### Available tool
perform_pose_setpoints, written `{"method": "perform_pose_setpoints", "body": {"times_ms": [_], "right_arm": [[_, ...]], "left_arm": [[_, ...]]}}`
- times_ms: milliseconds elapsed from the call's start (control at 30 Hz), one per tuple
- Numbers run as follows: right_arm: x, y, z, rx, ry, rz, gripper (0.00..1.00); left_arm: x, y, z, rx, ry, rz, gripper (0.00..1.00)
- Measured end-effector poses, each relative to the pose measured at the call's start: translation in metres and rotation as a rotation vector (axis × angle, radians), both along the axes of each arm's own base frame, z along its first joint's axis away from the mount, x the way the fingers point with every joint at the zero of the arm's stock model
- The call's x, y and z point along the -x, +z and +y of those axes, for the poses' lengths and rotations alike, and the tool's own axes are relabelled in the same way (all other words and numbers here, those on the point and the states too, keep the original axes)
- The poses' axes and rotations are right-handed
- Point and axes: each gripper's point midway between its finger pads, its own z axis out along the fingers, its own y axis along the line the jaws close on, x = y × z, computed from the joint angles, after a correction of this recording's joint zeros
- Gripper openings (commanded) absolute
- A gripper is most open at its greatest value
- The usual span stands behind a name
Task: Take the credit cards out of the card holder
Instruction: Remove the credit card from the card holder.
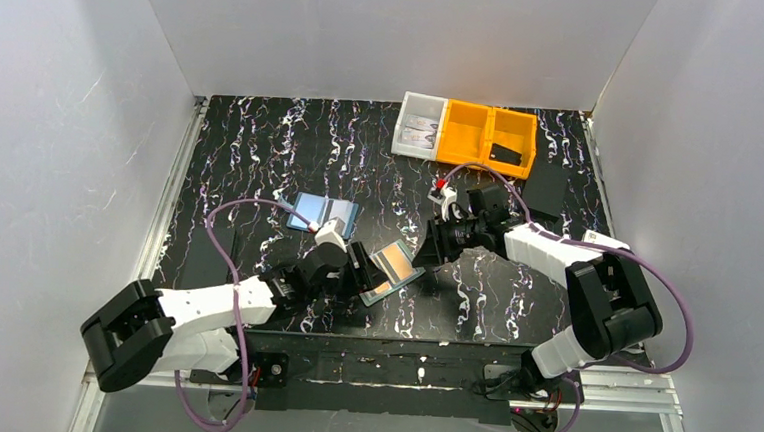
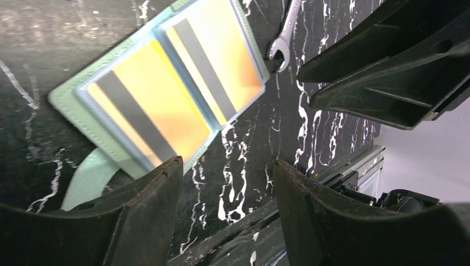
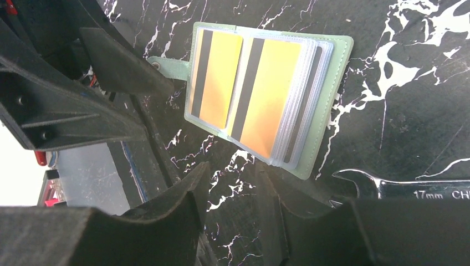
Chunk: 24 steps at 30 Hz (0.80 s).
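On the black, white-veined table (image 3: 415, 111), between the two grippers, the card holder (image 3: 338, 72) lies spread open and flat. It is soft, sage green and stitched at the rim, with rounded corners and a snap tab (image 3: 169, 66) sticking out from one side. A thick stack of clear, glossy plastic sleeves (image 3: 294, 138) fills it. The credit cards (image 3: 271, 94) sit in the sleeves, and the two on top are smooth orange rectangles, each with a dark stripe down one long side.

The left gripper (image 2: 224, 172) has its matte black fingers parted with only bare table between them. One fingertip overlaps the holder's lower edge, and I cannot tell whether it touches. The right gripper (image 3: 231, 174) is also parted and holds nothing, its tips just short of the holder's near edge.

A steel wrench (image 3: 410, 188) lies just beside the holder, stamped "17mm CH", with the rest cut off.
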Motion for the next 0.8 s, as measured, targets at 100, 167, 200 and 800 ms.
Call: {"method": "perform_pose_setpoints", "body": {"times_ms": [100, 167, 200, 800], "right_arm": [[0.001, -0.001, 0.001, 0.001, 0.002, 0.006, 0.45], [0.002, -0.001, 0.002, 0.002, 0.006, 0.007, 0.45], [0.003, -0.001, 0.003, 0.002, 0.011, 0.006, 0.45], [0.010, -0.007, 0.053, 0.038, 0.210, -0.019, 0.44]], "left_arm": [[0.001, -0.005, 0.012, 0.003, 0.018, 0.006, 0.59], [0.004, -0.011, 0.019, 0.000, 0.031, 0.019, 0.59], [0.004, -0.013, 0.022, -0.002, 0.035, 0.024, 0.59], [0.005, -0.026, 0.023, -0.020, 0.030, 0.085, 0.52]]}}
